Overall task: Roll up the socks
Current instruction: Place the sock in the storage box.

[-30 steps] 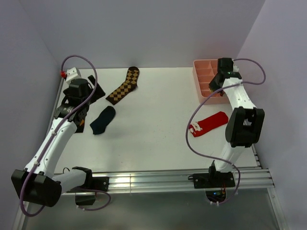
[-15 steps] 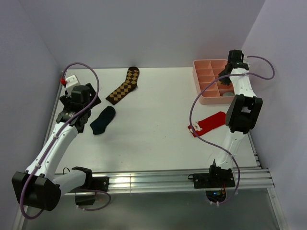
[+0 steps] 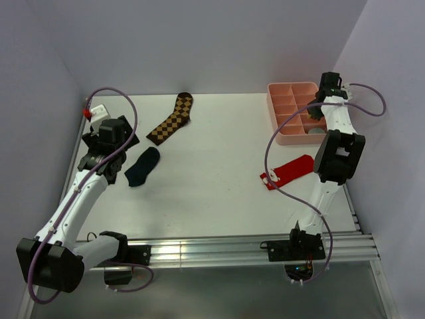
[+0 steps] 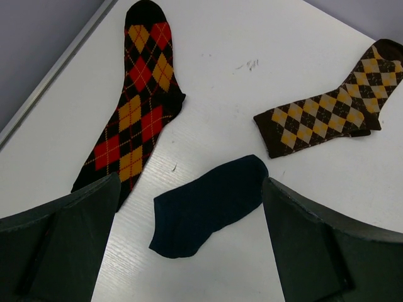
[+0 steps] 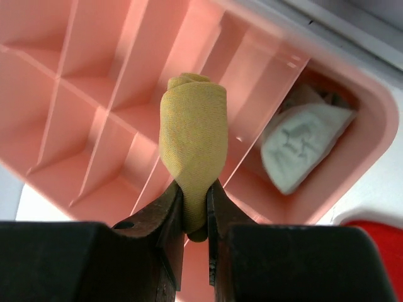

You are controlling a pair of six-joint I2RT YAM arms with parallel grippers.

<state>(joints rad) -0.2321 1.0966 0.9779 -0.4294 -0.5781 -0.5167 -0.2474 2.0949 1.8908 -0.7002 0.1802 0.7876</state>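
A dark navy sock [image 3: 142, 166] lies flat on the white table, left of centre. My left gripper [image 4: 190, 185] hangs open high up, to the left of the navy sock [image 4: 211, 204] and not touching it. Over the pink divided tray [image 3: 292, 87] at the back right, my right gripper [image 5: 194, 196] is shut on a rolled mustard yellow sock [image 5: 192, 126], held above the tray's dividers [image 5: 94, 82]. A rolled grey sock [image 5: 302, 145] sits in a corner compartment. In the top view the right gripper [image 3: 323, 100] hides the yellow sock.
A brown checkered sock [image 3: 171, 119] lies behind the navy one, and a red and yellow argyle sock [image 4: 138, 107] lies to its left, near the table's left edge. A red sock with white trim [image 3: 289, 171] lies in front of the tray. Walls stand close at the back and both sides.
My right arm has carried the yellow sock from the tray's middle towards its back right. The left arm shifted slightly, still open beside the navy sock.
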